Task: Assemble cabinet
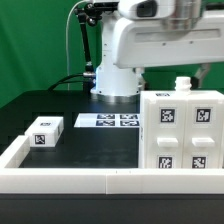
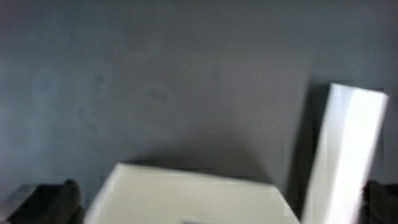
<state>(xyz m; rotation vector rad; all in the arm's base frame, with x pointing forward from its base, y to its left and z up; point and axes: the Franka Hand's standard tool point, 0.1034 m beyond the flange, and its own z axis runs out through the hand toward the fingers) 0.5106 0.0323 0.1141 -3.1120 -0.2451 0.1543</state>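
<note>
The large white cabinet body (image 1: 184, 135) stands at the exterior view's right and carries several marker tags on its front. A small post (image 1: 182, 85) sticks up from its top. A small white tagged block (image 1: 45, 133) lies at the exterior view's left. The arm (image 1: 150, 35) reaches over the table from the back, and its hand hangs at the right there. In the wrist view my gripper (image 2: 214, 206) is open, with its dark fingers (image 2: 48, 203) wide apart. A white cabinet piece (image 2: 192, 195) lies between them. A narrow white rail lies beside it.
The marker board (image 1: 108, 121) lies flat in front of the robot base. A low white rail (image 1: 90, 179) edges the table's front and left side. Dark table (image 2: 160, 80) fills most of the wrist view.
</note>
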